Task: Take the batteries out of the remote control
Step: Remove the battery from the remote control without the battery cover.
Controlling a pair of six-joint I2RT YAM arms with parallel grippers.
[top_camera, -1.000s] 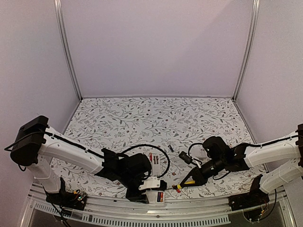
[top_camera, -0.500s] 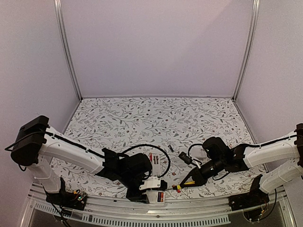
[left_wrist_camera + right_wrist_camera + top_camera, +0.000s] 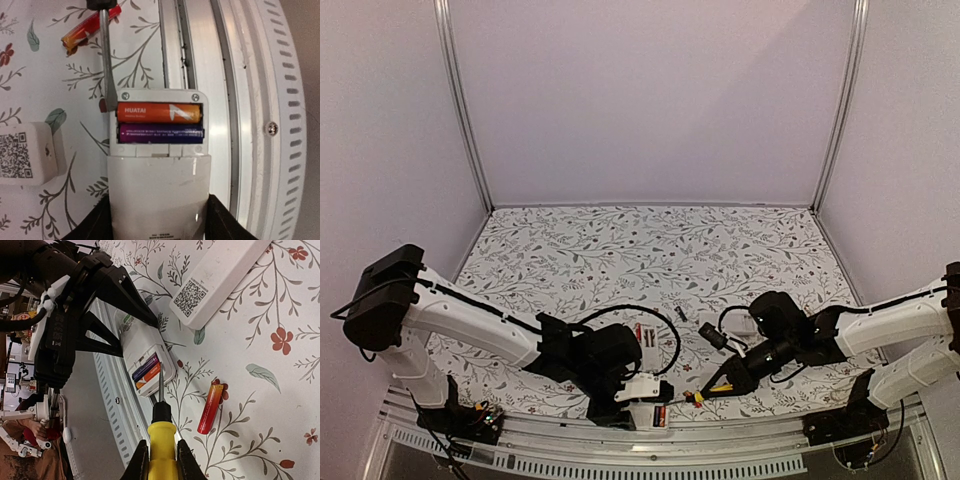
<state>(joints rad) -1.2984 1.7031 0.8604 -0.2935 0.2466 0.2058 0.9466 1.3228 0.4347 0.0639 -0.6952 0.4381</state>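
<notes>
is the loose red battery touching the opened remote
Apart. The right wrist view shows bare patterned table between the red battery and the opened remote.

The bench is white with grey leaves and small red flowers. The white remote holds an orange battery and a dark purple battery. The loose battery is red-orange, and the screwdriver has a yellow handle.

Two batteries side by side inside remote

Bright, even, soft-shadowed light; wrist views slightly blurred, bowed at the edges
</notes>
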